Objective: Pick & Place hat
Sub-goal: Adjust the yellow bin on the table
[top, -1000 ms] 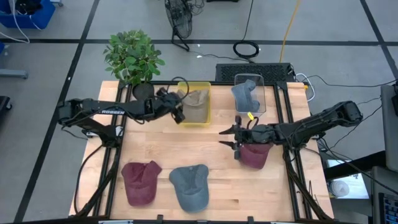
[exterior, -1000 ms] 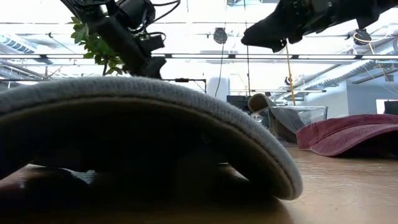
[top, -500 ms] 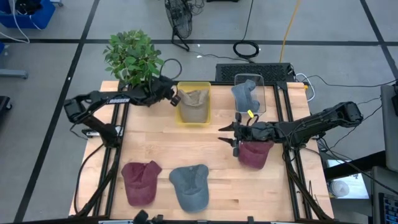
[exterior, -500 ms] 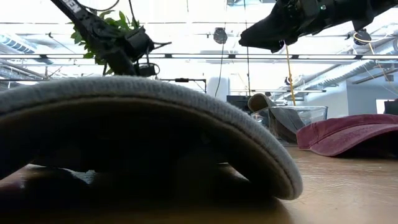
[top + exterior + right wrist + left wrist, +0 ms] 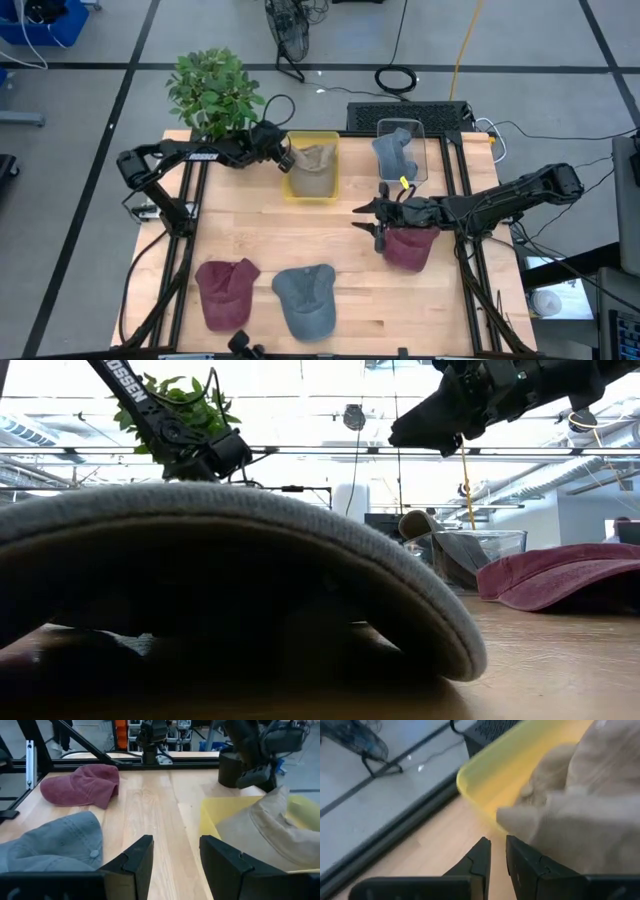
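on the wooden table (image 5: 350,230), far side, a yellow bin (image 5: 312,166) holds a tan hat (image 5: 315,158); a clear bin (image 5: 402,150) to its right holds a grey-blue hat (image 5: 392,153). a potted plant (image 5: 214,90) stands at the far left corner.

near edge: a maroon hat (image 5: 224,293) on the left w/ a grey hat (image 5: 306,299) just right of it, both lying flat on the wood. in the low view the grey hat's brim fills most of the frame. another maroon hat (image 5: 408,248) lies right of centre, partly under the right arm.

left gripper (image 5: 284,158) sits just beside the yellow bin's left wall, abt level w/ the tan hat, apart from it. in the left wrist view its fingers (image 5: 481,861) are nearly together w/ only a thin gap, nothing between them; the bin's corner and the tan hat lie just past the tips.

right gripper (image 5: 375,219) hangs over bare wood just left of the right-hand maroon hat, fingers spread, empty, pointing left toward the yellow bin.
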